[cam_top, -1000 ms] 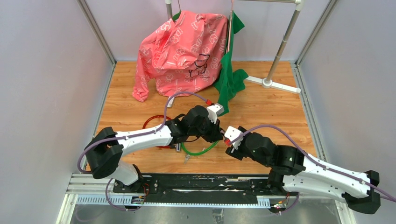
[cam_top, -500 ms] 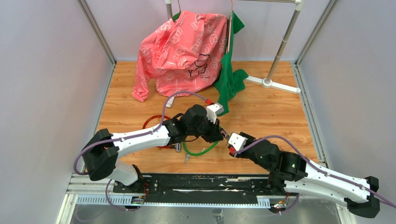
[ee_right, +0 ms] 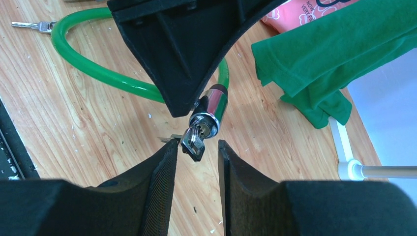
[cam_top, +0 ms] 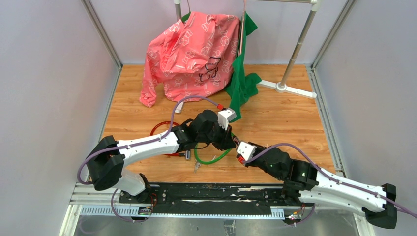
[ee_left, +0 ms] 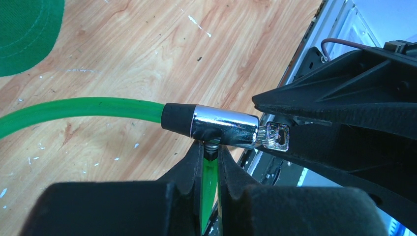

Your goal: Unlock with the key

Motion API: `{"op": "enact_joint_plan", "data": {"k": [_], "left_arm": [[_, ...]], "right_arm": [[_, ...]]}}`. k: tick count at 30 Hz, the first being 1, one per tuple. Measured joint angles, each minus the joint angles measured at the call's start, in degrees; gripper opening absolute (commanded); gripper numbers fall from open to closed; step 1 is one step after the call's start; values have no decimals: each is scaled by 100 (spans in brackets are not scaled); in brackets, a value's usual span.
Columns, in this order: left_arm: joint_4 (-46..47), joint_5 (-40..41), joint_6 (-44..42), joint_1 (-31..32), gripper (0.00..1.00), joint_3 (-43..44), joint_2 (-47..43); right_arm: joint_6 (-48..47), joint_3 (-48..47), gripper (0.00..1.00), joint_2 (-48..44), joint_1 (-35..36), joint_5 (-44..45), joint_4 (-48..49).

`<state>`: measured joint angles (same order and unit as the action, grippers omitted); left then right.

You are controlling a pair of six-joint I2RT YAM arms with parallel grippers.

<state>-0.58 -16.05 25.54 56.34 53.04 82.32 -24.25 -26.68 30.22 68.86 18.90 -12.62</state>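
Observation:
A green cable lock [cam_top: 211, 160] lies looped on the wooden floor. My left gripper [ee_left: 210, 147] is shut on the green cable [ee_left: 88, 109] just below its chrome lock barrel [ee_left: 223, 129] and holds the barrel up. A silver key [ee_left: 276, 136] sticks out of the barrel's end. In the right wrist view, my right gripper [ee_right: 195, 147] is open, with its fingers on either side of the key [ee_right: 193, 145] below the barrel [ee_right: 211, 110]. The key's head is close to the left finger. Both grippers meet at mid-floor [cam_top: 233, 142].
A spare key [ee_right: 29, 24] lies on the floor by the green loop. A red cable [cam_top: 162, 129] lies under the left arm. A pink garment [cam_top: 192, 49] and a green garment [cam_top: 241, 83] hang at the back from a rack with a base [cam_top: 282, 87].
My right gripper has turned slightly and partly closed, staying at the lock. The left arm has held still with the lock.

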Motion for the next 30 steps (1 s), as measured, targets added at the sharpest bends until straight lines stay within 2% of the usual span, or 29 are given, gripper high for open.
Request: {"op": "enact_joint_plan", "data": {"k": [9, 15, 19, 30], "left_arm": [[0, -31, 0, 2, 0, 0, 0], [0, 7, 17, -7, 0, 0, 0], [-2, 70, 39, -7, 0, 11, 0], [-35, 262, 184, -7, 0, 98, 4]], "right_arm": [[-90, 105, 26, 33, 0, 87, 271], [-85, 105, 8, 87, 0, 127, 317], [55, 105, 0, 120, 0, 184, 332], [1731, 0, 0, 339, 0, 704, 494]]}}
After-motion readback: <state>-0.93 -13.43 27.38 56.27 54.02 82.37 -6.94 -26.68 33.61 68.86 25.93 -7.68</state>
